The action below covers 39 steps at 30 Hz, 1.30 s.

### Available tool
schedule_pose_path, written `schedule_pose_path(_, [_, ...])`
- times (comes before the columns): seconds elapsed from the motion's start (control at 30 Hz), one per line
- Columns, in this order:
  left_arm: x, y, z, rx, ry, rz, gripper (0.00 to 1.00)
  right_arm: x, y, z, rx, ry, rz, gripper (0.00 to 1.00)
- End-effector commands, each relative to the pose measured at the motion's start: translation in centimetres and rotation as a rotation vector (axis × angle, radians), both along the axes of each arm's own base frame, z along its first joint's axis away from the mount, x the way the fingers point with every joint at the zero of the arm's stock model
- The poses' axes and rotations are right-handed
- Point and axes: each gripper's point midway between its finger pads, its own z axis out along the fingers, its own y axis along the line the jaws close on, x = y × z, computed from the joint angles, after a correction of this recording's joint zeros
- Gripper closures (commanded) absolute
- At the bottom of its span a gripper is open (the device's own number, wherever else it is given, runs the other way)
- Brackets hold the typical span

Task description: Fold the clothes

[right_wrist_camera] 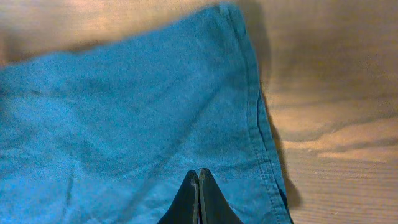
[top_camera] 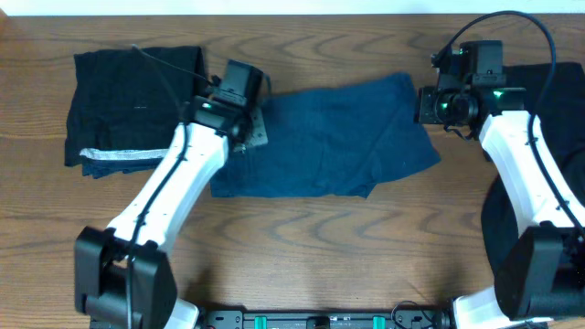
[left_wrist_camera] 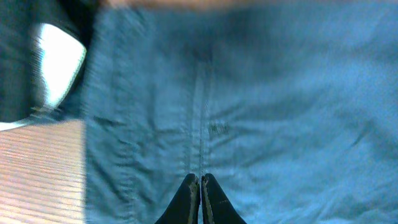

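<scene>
Garment [top_camera: 338, 137] of blue cloth lies under left tool [left_wrist_camera: 199, 182] and right tool [right_wrist_camera: 198, 179], both closed, gripping nothing

Blue garment [top_camera: 329, 137], black folded clothes [top_camera: 128, 91], brown wood-grain table [top_camera: 302, 265].

A blue garment [top_camera: 334, 137] lies spread out flat in the middle, wrinkled, with a stitched hem along its right side. To its left sits a folded black pile [top_camera: 128, 91] with a pale strip [top_camera: 123, 157] along its near edge. Another black cloth [top_camera: 567, 100] lies at the far right.
</scene>
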Motion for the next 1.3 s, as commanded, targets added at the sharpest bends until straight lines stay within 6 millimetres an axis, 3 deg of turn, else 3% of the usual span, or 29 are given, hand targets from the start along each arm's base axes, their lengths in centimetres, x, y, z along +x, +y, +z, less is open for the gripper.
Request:
schedule_pose_path(0.0, [-1.0,-1.0,-3.0,0.029,0.070,-0.031,0.94,-0.8,-0.1,-3.6,-0.019,0.081,0.033,0.99])
schedule_pose_path(0.27, [-0.9,-3.2,-7.9,0.060,0.137,-0.085,0.94,-2.3,-0.6,-13.0,-0.039,0.285,0.021,0.99])
schedule_pose_path(0.37, [-1.4,-3.4,-9.2,0.075,0.171,-0.094,0.94,-4.4,-2.9,-15.1,-0.105,0.414,-0.116,0.99])
schedule_pose_path(0.47, [-2.0,-3.3,-9.8,0.089,0.203,-0.101,0.94,-6.5,-5.3,-15.4,-0.180,0.502,-0.187,0.99])
schedule_pose_path(0.63, [-2.6,-4.7,-9.3,0.031,0.216,-0.135,0.94,-11.0,-8.4,-14.6,-0.222,0.677,-0.311,0.99])
schedule_pose_path(0.83, [-2.8,-7.5,-7.5,-0.060,0.173,-0.217,0.94,-15.1,-9.1,-13.7,-0.221,0.848,-0.329,0.99])
schedule_pose_path(0.93, [-3.0,-8.4,-6.3,-0.069,0.142,-0.244,0.94,-15.9,-8.9,-12.9,-0.222,0.876,-0.339,0.99])
schedule_pose_path(1.03, [-2.8,-8.8,-4.8,-0.086,0.100,-0.254,0.94,-14.1,-9.0,-11.0,-0.206,0.765,-0.354,0.99])
schedule_pose_path(1.13, [-2.0,-8.6,-2.8,-0.095,0.031,-0.244,0.94,-10.9,-8.8,-6.9,-0.157,0.562,-0.364,0.99])
schedule_pose_path(1.27, [-0.7,-7.2,-1.5,-0.066,-0.034,-0.204,0.94,-6.1,-6.5,-0.4,-0.027,0.208,-0.238,0.99])
